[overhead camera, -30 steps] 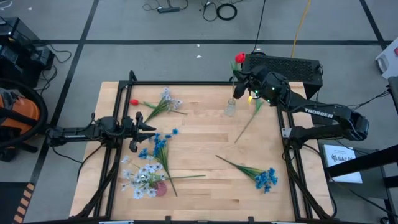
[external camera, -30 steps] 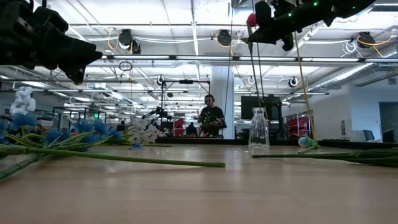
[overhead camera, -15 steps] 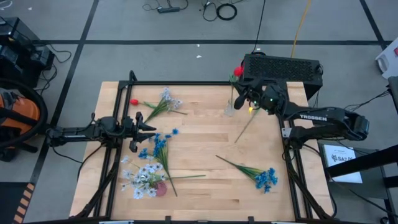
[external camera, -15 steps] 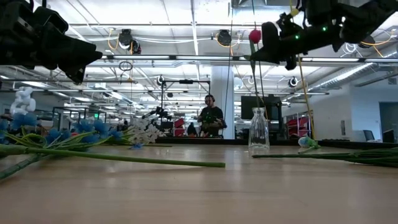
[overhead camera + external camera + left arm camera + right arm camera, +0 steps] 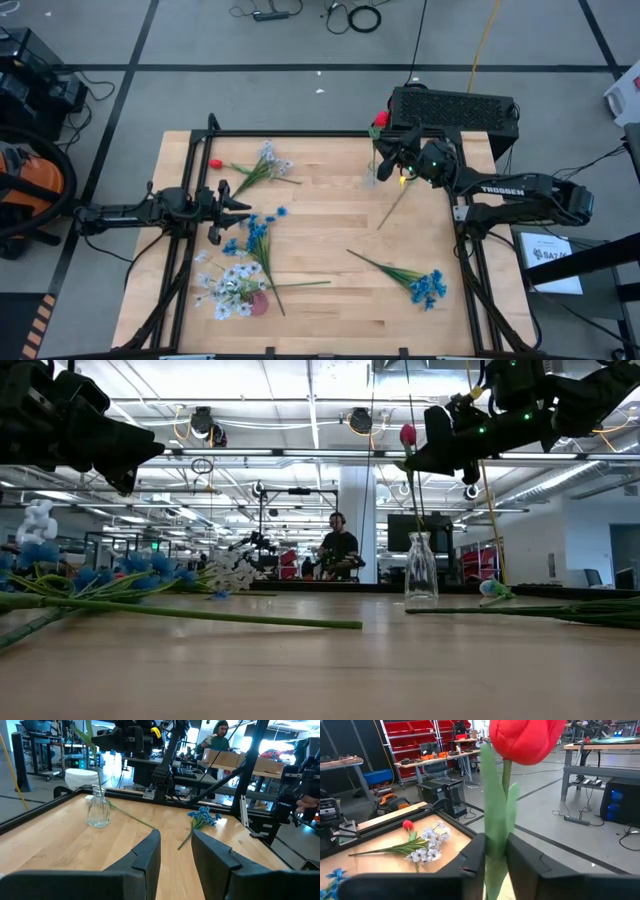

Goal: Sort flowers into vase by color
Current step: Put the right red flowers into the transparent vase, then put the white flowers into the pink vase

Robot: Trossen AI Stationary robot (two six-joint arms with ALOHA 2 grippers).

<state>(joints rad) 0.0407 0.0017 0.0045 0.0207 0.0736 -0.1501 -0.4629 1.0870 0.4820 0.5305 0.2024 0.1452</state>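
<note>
Your right gripper (image 5: 395, 160) hung over the vase (image 5: 371, 173) at the table's far edge, jaws flanking the stem of the red tulip (image 5: 408, 435); whether they gripped it or had just begun to let go, I cannot tell. In the low view the stem ran down into the vase neck, so the step in hand was seating that red flower. Next move, as I judge it: part the jaws fully and back away to the right without dragging the stem or tipping the glass. Your left gripper (image 5: 240, 208) waited at the left side, jaws apart, holding nothing. Still on the table: blue flowers (image 5: 428, 288), a white cluster (image 5: 226, 287), another red bud (image 5: 214, 164).
</note>
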